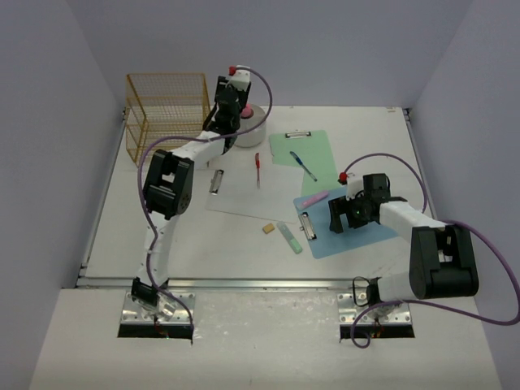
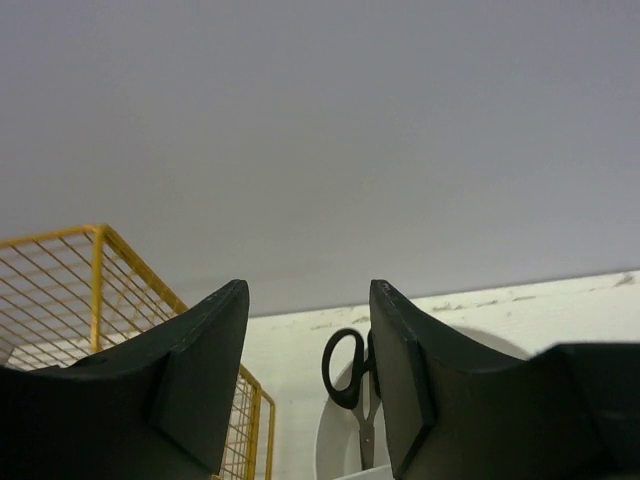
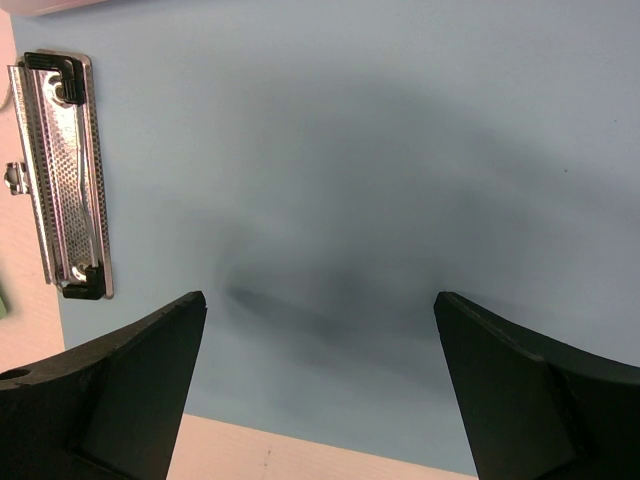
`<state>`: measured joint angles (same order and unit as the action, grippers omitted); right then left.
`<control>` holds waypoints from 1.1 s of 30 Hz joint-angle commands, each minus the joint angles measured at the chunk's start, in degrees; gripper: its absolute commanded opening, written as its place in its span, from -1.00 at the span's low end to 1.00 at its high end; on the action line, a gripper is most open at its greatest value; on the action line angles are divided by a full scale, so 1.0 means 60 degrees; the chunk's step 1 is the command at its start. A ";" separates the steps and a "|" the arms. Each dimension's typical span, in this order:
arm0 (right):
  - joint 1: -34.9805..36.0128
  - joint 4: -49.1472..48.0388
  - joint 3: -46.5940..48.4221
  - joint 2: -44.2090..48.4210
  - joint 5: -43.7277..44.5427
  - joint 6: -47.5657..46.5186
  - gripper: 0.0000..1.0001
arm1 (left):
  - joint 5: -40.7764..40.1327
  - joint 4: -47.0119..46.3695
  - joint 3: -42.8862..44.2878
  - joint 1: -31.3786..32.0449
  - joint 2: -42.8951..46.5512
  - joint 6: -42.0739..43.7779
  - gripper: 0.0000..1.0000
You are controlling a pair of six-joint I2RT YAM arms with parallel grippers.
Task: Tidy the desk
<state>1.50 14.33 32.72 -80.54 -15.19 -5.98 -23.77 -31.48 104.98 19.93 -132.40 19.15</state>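
From my station the desk (image 1: 219,252) fills the middle of the overhead view. Its metal-railed front edge runs left to right just ahead of both arm bases, and its side edges run away from me to the back wall. With the perspective I can't say for certain which of those two directions is the longer. My left gripper (image 2: 308,300) is up at the far left-centre of the desk, over a white cup (image 1: 253,130) beside the yellow wire basket (image 1: 166,110). Its jaws stand partly apart and grip nothing. Through the gap I see black-handled scissors (image 2: 347,368) standing in the cup, handles up, close by the inner face of one finger. My right gripper (image 3: 320,300) hangs over the blue clipboard (image 3: 350,150) on the right side, jaws spread wide with only the board's surface showing between them. The board's metal clip (image 3: 60,175) lies off to one side in that wrist view. Further back lies a green clipboard (image 1: 313,154) with a blue pen (image 1: 304,166) across it, and a red pen (image 1: 257,169) lies just left of it. A pink marker (image 1: 315,197) rests at the blue board's far corner, and a small tan eraser (image 1: 268,229) and a pale green bar (image 1: 289,237) lie nearer the rail.
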 commanded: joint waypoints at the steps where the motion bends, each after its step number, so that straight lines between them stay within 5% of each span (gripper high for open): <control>1: -0.0056 0.0205 0.0223 0.0099 -0.0211 0.0139 0.97 | 0.1275 0.0070 -0.0203 0.0081 0.3087 -0.1010 0.00; 6: -0.0048 0.0230 0.0283 0.0137 -0.0192 0.0228 0.97 | 0.2404 0.3437 -0.1851 0.0153 0.5055 -0.2121 -0.06; 11: -0.0060 0.0332 0.0346 0.0110 -0.0259 0.0306 0.97 | 0.3763 0.6210 -0.2745 0.0495 0.5277 -0.2771 -0.07; 14: -0.0060 0.0519 0.0442 0.0053 -0.0468 0.0427 0.97 | 0.4126 0.7690 -0.2159 0.0704 0.4353 -0.2953 -0.07; 19: -0.0067 0.0594 0.0514 0.0041 -0.0461 0.0615 0.97 | 0.4524 1.0213 0.1228 0.0870 0.1819 -0.3266 -0.02; 25: -0.0133 0.0556 0.0479 0.0036 -0.0455 0.0601 0.97 | 0.3558 1.0972 0.2621 0.1071 0.0343 -0.3830 0.14; 33: -0.0176 0.0584 0.0451 0.0020 -0.0500 0.0544 0.97 | 0.2800 1.0788 0.2687 0.1060 -0.0700 -0.4270 0.05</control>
<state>0.87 17.84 33.80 -80.55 -17.19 -3.18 -3.82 33.70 118.69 25.96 -134.37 -3.96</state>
